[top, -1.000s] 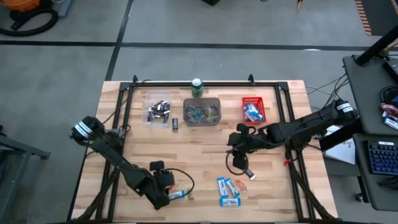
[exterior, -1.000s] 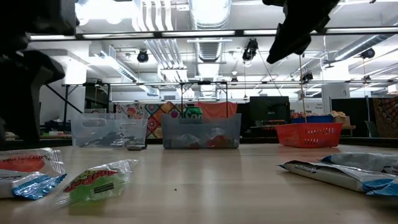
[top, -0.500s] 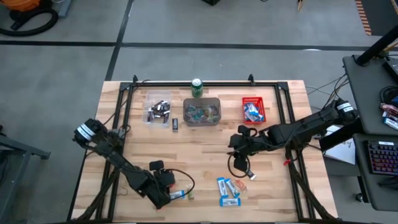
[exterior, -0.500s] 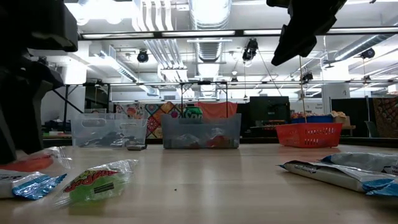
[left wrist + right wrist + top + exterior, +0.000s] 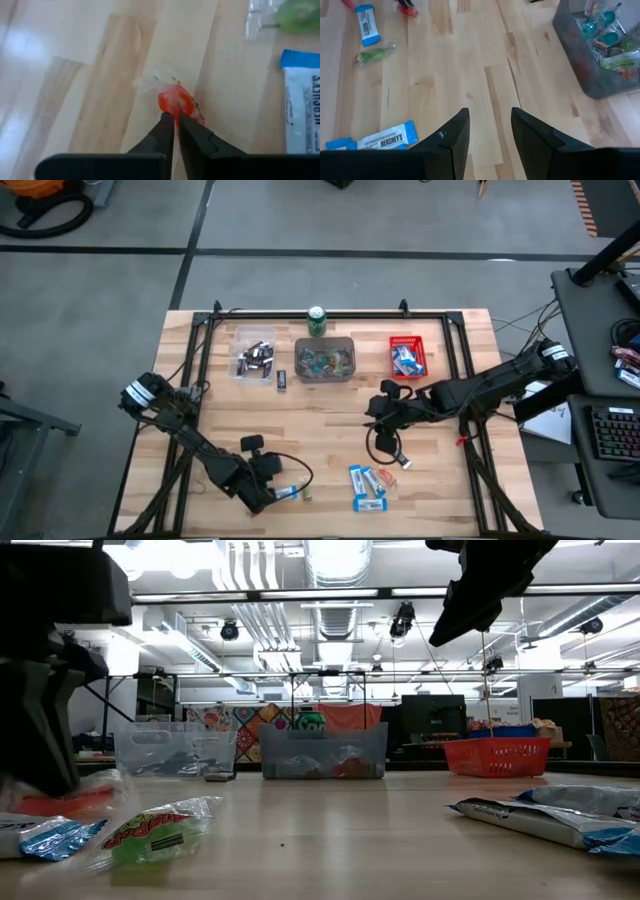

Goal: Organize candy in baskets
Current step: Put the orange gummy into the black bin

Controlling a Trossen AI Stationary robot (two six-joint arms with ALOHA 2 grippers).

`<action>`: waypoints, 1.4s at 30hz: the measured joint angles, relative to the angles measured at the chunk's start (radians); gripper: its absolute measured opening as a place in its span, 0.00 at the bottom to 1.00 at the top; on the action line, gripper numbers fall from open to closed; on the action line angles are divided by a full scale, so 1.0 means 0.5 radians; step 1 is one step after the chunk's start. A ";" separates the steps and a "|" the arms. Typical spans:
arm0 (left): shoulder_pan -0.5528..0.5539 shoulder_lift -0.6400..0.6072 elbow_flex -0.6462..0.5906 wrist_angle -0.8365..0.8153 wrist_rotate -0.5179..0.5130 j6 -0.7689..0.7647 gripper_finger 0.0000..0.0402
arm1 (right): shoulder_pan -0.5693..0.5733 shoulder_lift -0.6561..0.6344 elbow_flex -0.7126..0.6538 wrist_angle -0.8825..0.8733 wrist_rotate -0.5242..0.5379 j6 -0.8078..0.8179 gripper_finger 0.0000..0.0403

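Observation:
My left gripper [image 5: 270, 483] is down at the table's near left, shut on a small red candy [image 5: 175, 101] in a clear wrapper; the low view shows that candy [image 5: 72, 802] on the wood. Beside it lie a blue-and-white bar [image 5: 302, 100] and a green piece [image 5: 150, 830]. More blue-and-white bars [image 5: 368, 485] lie near the front middle. The clear basket [image 5: 255, 355], grey basket [image 5: 325, 360] and red basket [image 5: 407, 355] stand in a row at the back. My right gripper [image 5: 490, 125] hangs open above the table's middle right, holding nothing. My left gripper pinches the red candy at its near edge [image 5: 171, 111] between its two fingertips [image 5: 165, 125]. The fingers slant down onto it from above. The candy lies on the table, its clear wrapper tail [image 5: 150, 82] spread out beyond the fingertips.
A green drink can [image 5: 317, 320] stands behind the grey basket. A dark mini bar [image 5: 282, 380] lies in front of the clear basket, and a dark and an orange piece [image 5: 400, 458] lie below my right gripper. Bare wood stretches across the table's middle.
My left gripper has sunk a little onto the red candy and shut on it. The candy stays on the table.

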State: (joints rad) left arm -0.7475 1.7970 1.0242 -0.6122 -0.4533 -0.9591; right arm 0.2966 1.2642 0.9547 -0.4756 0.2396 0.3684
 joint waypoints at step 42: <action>0.154 -0.242 -0.068 -0.077 0.211 0.786 0.47 | 0.006 0.000 -0.201 0.350 0.045 -0.054 0.34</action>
State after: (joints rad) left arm -0.6706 1.6761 0.9901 -0.6508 -0.3477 -0.5662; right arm 0.2997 1.2644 0.8543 -0.3004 0.2619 0.3416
